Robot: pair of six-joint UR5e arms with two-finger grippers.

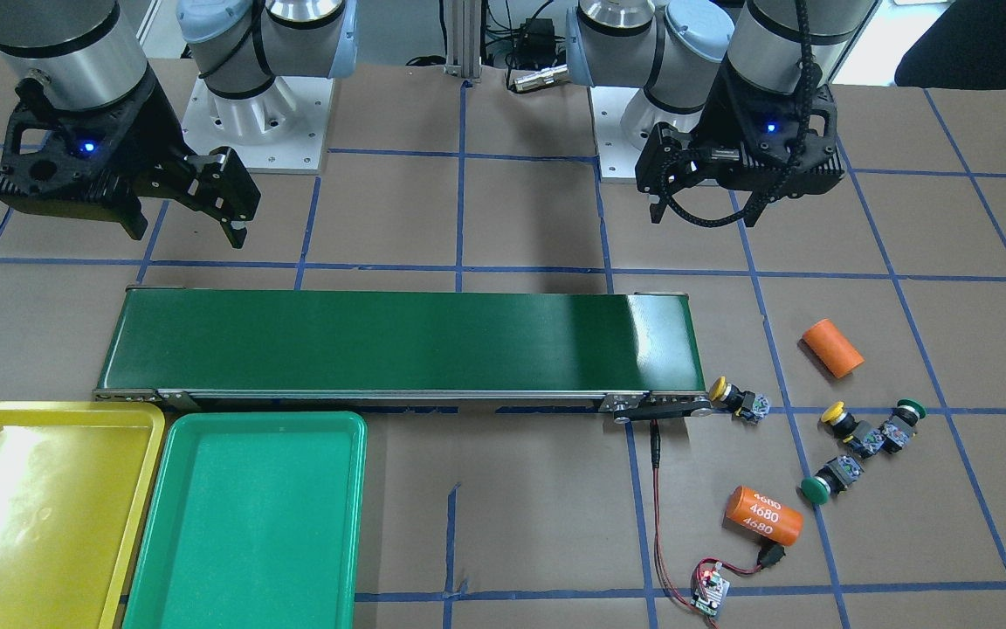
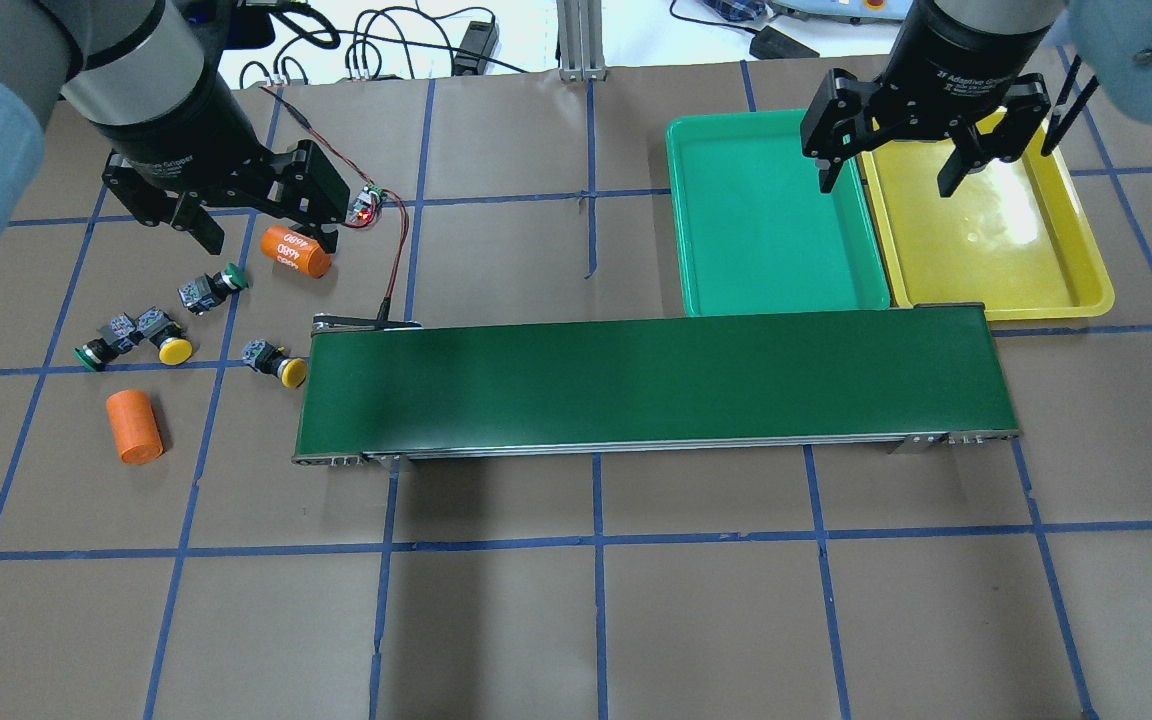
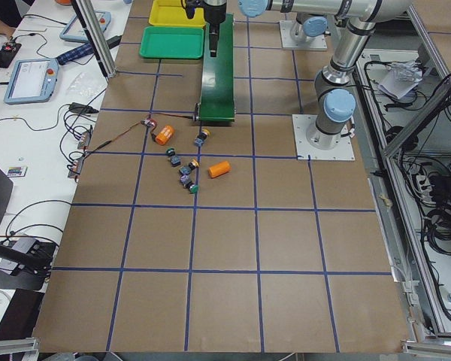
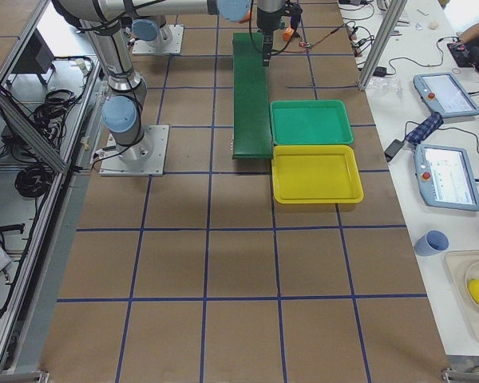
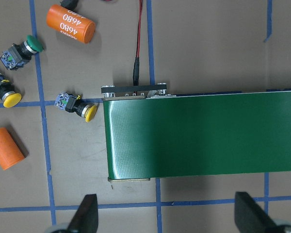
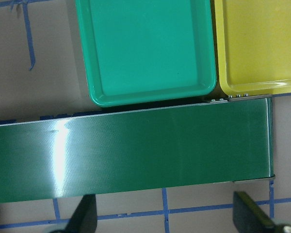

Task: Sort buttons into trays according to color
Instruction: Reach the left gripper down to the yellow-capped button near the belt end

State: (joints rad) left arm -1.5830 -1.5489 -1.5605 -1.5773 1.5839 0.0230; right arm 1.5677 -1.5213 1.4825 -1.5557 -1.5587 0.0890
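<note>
Orange 4680 cylinder [image 2: 301, 258] partly behind left claw [image 2: 263, 235] in overhead view

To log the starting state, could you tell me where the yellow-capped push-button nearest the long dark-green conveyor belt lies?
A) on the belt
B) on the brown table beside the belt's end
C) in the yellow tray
B: the yellow-capped push-button lies on the brown table, just off the end of the conveyor belt.

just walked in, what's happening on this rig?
Sorting hasn't started. The four buttons lie on the table off one end of the conveyor belt, near the left gripper, which is open and empty. The right gripper hangs open at the other end, by the green tray and yellow tray, both empty.
</note>
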